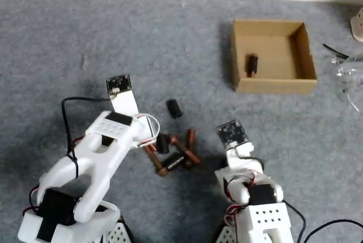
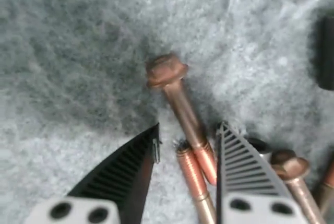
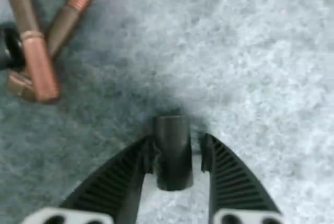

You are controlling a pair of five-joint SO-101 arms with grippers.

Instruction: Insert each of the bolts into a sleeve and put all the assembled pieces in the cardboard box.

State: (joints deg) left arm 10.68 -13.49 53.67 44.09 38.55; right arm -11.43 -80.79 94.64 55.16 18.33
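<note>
Several copper bolts [image 1: 177,153] lie in a heap with a black sleeve [image 1: 163,143] on the grey carpet. My left gripper [image 2: 190,126] is open and low over the heap. A hex-head bolt [image 2: 180,106] and a second bolt [image 2: 192,174] lie between its fingers. My right gripper [image 3: 175,143] stands open around another black sleeve [image 3: 172,151]; one finger touches it and a thin gap shows at the other. Bolts [image 3: 32,57] lie beyond that sleeve. The cardboard box [image 1: 266,86] at the back right holds one assembled piece [image 1: 251,64].
A loose black sleeve [image 1: 174,107] lies behind the heap, toward the box. The left arm [image 1: 108,141] and right arm [image 1: 249,189] flank the heap. Clear plastic and cables [image 1: 346,67] lie right of the box. Open carpet stretches across the back left.
</note>
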